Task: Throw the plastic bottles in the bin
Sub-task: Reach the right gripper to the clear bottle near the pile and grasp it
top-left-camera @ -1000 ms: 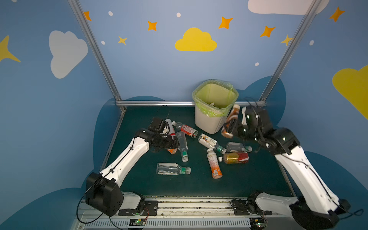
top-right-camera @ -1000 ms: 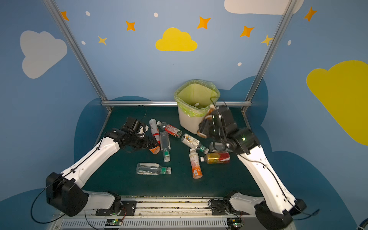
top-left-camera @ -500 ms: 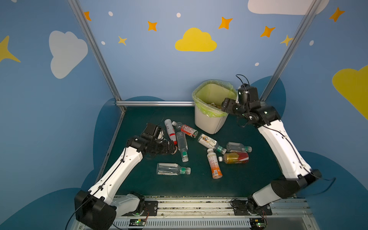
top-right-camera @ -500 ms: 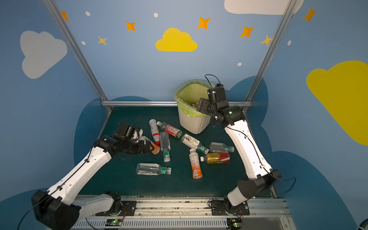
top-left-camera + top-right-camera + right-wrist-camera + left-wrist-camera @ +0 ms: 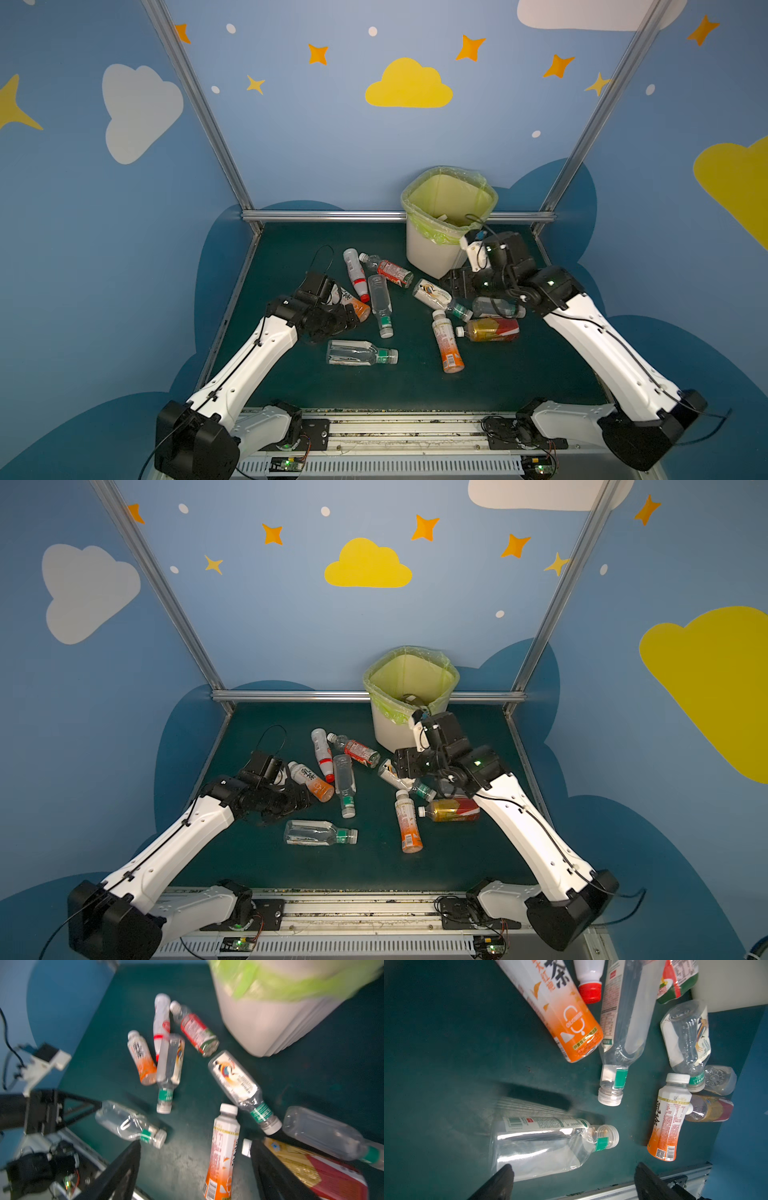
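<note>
Several plastic bottles lie on the green mat in both top views. My left gripper (image 5: pixel 347 322) (image 5: pixel 574 1165) is open and empty, just short of a clear bottle with a green band (image 5: pixel 361 353) (image 5: pixel 550 1142). An orange-label bottle (image 5: pixel 353 303) lies beside its wrist. My right gripper (image 5: pixel 451 282) (image 5: pixel 195 1145) hangs open and empty in front of the bin (image 5: pixel 432 249), above a white-capped orange bottle (image 5: pixel 446 340) (image 5: pixel 224 1151) and a red-and-yellow bottle (image 5: pixel 492 329). The white bin (image 5: pixel 390 733) has a yellow-green bag and stands at the back.
An aluminium rail (image 5: pixel 332 216) runs along the back edge and posts rise at both back corners. The blue walls close in on the left and right. The arm bases sit on the front rail (image 5: pixel 399 432).
The right arm carried a bottle up to the bin rim, then came down in front of the bin with nothing in its jaws. The left gripper drew back from the bottle cluster towards the front.
</note>
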